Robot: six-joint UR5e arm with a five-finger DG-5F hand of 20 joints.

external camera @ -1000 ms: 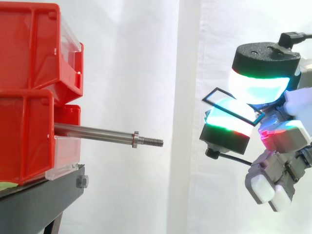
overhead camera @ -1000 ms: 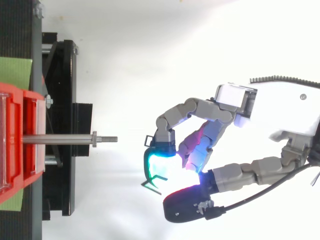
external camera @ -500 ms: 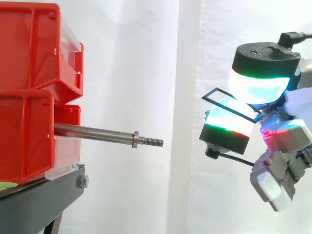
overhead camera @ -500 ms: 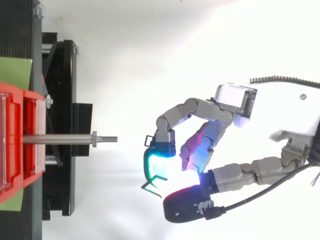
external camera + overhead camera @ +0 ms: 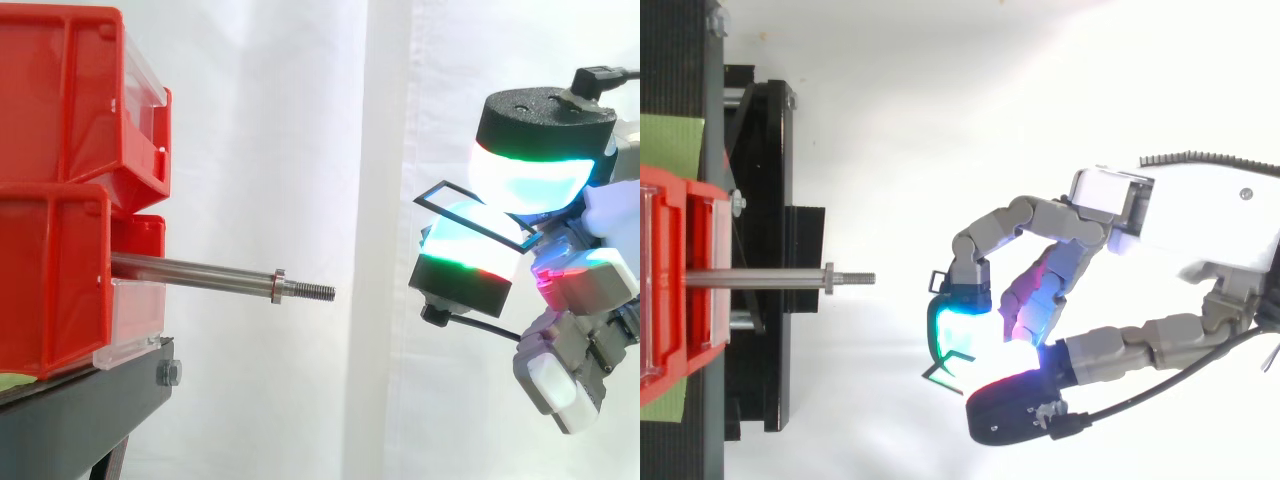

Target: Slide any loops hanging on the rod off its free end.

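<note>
A steel rod (image 5: 200, 271) sticks out level from the lower red bin (image 5: 50, 280), and its threaded free end (image 5: 312, 291) points right. Only a small collar (image 5: 278, 284) sits on the rod. My hand (image 5: 585, 285) hovers well to the right of the free end, at about its height. Two glowing pads (image 5: 525, 175) pinch a thin black rectangular loop (image 5: 452, 193) between them. In the top view the hand (image 5: 1180, 225) is right of the rod (image 5: 760, 278), and the loop (image 5: 943, 366) pokes out below the cyan pad, clear of the rod.
Two red bins (image 5: 70, 100) are stacked on a black stand (image 5: 80, 420) at the left. A white curtain hangs behind. There is open air between the rod's tip and my hand.
The lower fingers have shifted very slightly. The hand and the loop stay where they were, and the rod has not moved.
</note>
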